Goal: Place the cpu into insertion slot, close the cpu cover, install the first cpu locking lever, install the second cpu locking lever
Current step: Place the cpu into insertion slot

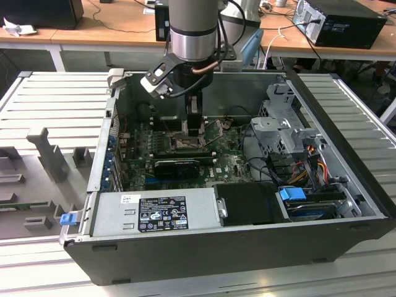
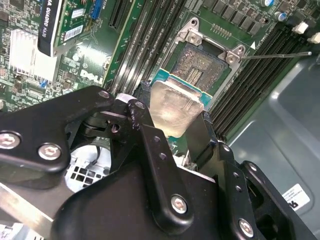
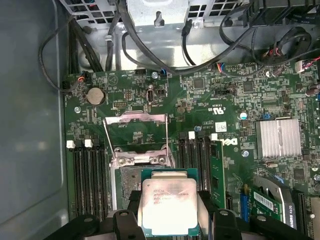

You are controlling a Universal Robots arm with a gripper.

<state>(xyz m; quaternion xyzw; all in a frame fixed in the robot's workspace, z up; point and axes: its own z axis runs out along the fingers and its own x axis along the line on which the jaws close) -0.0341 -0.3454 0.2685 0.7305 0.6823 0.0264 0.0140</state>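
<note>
Gripper [image 2: 175,114] clenched on the cpu [image 3: 167,206] by opposite edges, chip held just above the insertion slot [image 3: 125,184], slot partly hidden under it, cpu cover [image 3: 135,119] standing open beyond, fingertips cut off in the first wrist view.

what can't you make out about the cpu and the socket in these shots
First wrist view: the cpu covers much of the insertion slot, so whether they touch is unclear.
Exterior view: the gripper stands in front of both.
Second wrist view: the gripper's black links hide the cpu's near edge; the slot's pins are too fine to check.
</note>
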